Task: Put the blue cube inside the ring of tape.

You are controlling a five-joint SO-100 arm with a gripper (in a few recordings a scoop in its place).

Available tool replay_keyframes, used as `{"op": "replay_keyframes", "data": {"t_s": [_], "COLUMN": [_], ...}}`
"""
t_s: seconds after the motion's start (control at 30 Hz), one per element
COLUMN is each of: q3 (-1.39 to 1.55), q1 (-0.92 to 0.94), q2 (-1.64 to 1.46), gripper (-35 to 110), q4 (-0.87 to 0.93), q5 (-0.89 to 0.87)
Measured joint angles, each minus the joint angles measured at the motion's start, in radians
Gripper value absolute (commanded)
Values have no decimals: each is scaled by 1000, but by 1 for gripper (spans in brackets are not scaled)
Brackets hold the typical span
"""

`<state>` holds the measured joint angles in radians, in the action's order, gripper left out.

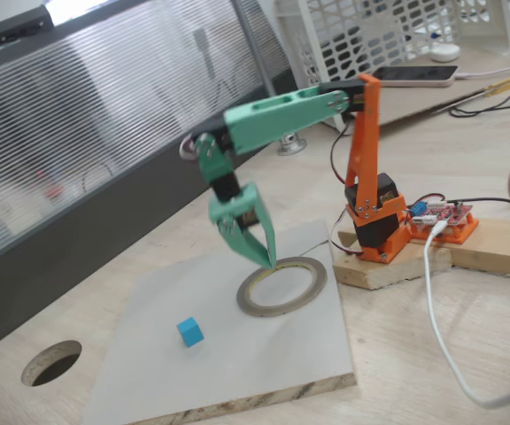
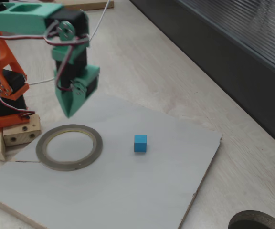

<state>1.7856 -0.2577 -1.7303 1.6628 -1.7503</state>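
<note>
Blue cube (image 2: 140,143), small and plain-faced, on pale board (image 1: 264,354) outside flat grey-tan ring of tape (image 2: 69,147), hollow middle bare, green gripper (image 2: 69,112) above ring, fingers together, holding nothing.

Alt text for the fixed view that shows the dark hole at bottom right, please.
A small blue cube sits alone on a pale board, apart from the ring of tape lying flat to its left. The green gripper hangs above the ring's far edge, holding nothing.
</note>
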Motion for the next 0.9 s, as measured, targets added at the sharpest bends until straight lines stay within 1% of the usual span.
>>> {"op": "replay_keyframes", "data": {"t_s": [0.13, 0.27, 0.67, 0.9], "q3": [-66, -193, -601, -744], "q1": [-9, -14, -14, -12], "q2": [81, 135, 480, 597], "gripper": [-1, -1, -1, -1], "q4": [-2, 3, -2, 6], "q5": [0, 0, 0, 0]}}
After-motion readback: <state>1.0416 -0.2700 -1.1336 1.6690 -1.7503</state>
